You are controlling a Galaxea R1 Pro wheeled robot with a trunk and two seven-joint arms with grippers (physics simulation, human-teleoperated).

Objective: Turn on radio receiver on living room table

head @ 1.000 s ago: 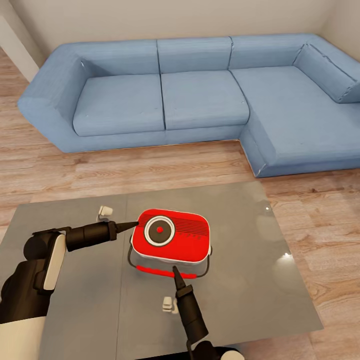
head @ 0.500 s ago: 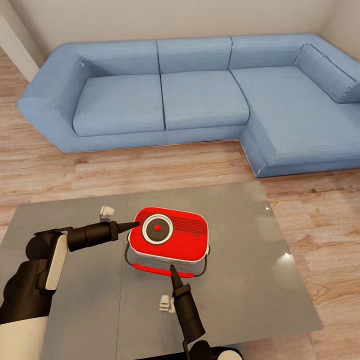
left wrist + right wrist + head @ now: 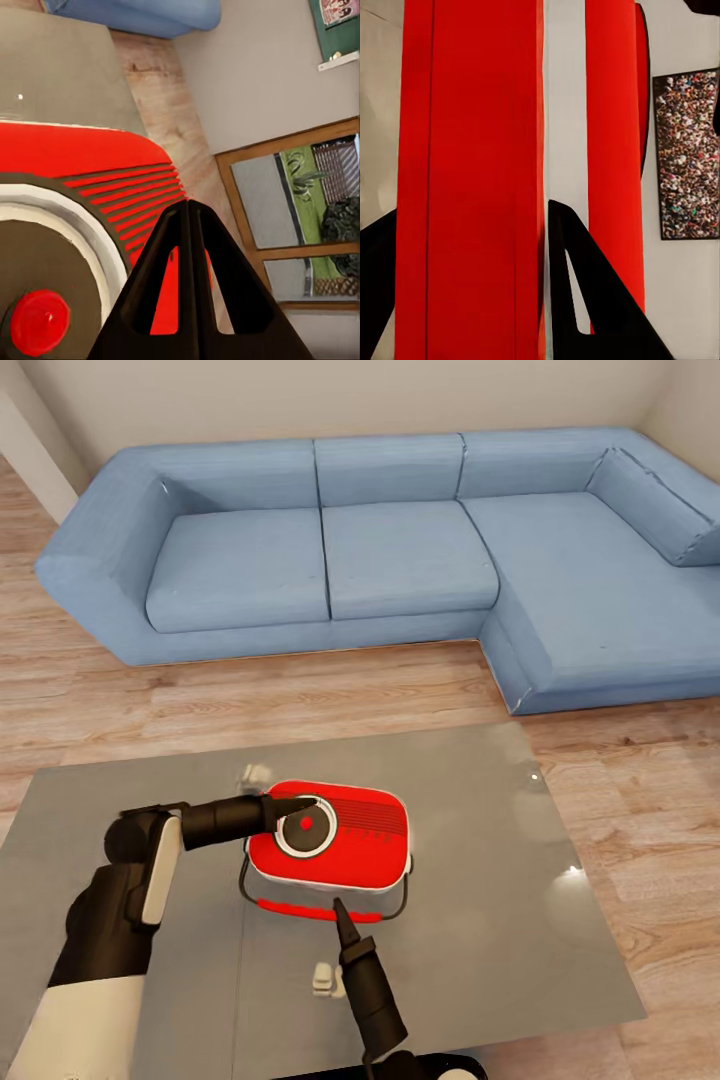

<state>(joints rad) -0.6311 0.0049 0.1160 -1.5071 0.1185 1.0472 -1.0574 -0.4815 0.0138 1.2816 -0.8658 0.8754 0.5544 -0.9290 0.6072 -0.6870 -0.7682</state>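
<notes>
The red radio receiver (image 3: 345,850) lies flat on the glossy grey table (image 3: 500,900), round dial facing up and its thin handle toward me. My left gripper (image 3: 308,804) is shut, and its tip is over the dial's rim. In the left wrist view the shut fingertips (image 3: 187,206) hover over the radio receiver (image 3: 90,150), away from the red centre button (image 3: 37,330). My right gripper (image 3: 338,906) is open, its fingers on either side of the radio's red handle. Up close, the right wrist view shows the radio receiver (image 3: 480,150) and two parted fingers.
A big blue L-shaped sofa (image 3: 400,560) stands beyond the table across light wood floor (image 3: 300,700). The table's right edge (image 3: 590,880) and front edge are near. Two small pale spots (image 3: 322,978) show on the glossy top. A crowd picture (image 3: 686,150) hangs on the wall.
My left arm has swung right, bringing its tip from beside the radio to over the dial. The radio has slid slightly left, and the right gripper has shifted left with it.
</notes>
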